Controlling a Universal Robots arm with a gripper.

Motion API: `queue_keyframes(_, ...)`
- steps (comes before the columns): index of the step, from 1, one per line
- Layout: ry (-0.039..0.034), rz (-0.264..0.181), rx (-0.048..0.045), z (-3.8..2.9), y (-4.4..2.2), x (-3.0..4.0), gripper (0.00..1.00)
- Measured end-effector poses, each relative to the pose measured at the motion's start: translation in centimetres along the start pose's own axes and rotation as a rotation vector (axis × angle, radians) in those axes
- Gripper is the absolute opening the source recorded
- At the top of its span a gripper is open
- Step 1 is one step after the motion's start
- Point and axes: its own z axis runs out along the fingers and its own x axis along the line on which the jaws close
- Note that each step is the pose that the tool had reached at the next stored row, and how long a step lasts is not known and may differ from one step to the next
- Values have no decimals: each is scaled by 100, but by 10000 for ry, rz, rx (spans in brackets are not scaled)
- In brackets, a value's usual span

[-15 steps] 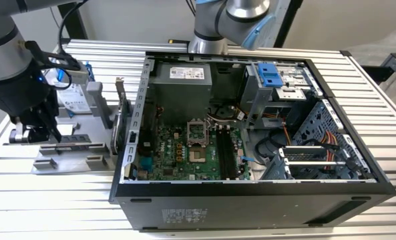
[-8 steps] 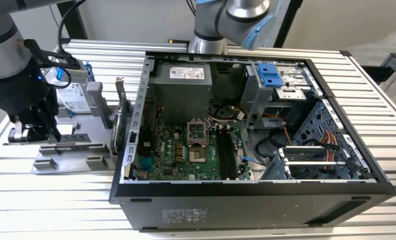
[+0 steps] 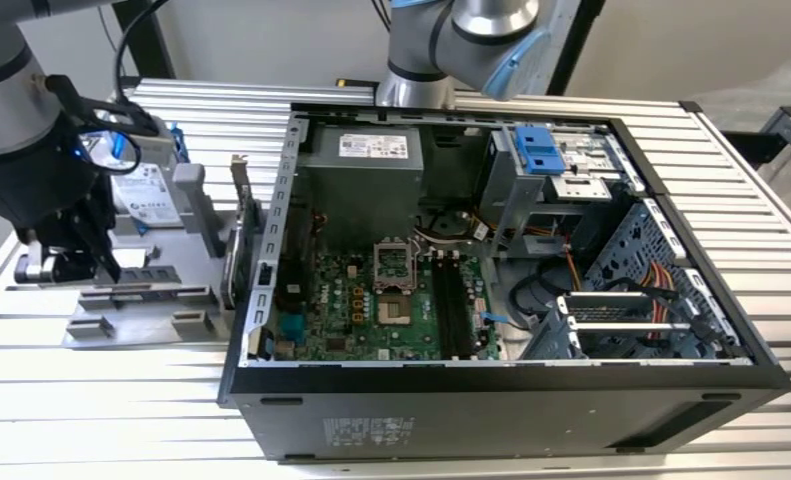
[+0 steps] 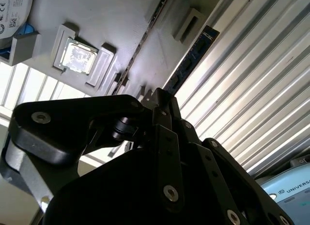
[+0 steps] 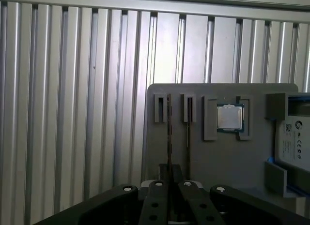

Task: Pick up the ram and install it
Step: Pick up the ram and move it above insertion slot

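The end effector crowds the front of the second wrist view. Its black links are drawn in narrow, and the fingertips appear pinched on the near end of the ram. The ram hangs on edge, lifted out of the grey holder, with the ribbed counter beside it.

In the first wrist view the ram is a thin dark line beside its empty slot — the processor chip and the hard drive sit alongside in the same holder.

The exterior view adds what neither wrist view has: the open computer case and its motherboard, well apart on the exterior view's right.

The risk, as I judge it, is that a grip so near one end lets the stick tilt and bind in the slot — or slip free.
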Motion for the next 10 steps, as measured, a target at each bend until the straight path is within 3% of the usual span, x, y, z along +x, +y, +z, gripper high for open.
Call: queue_keyframes(10, 0, 0, 0, -28, 2, -1, 0)
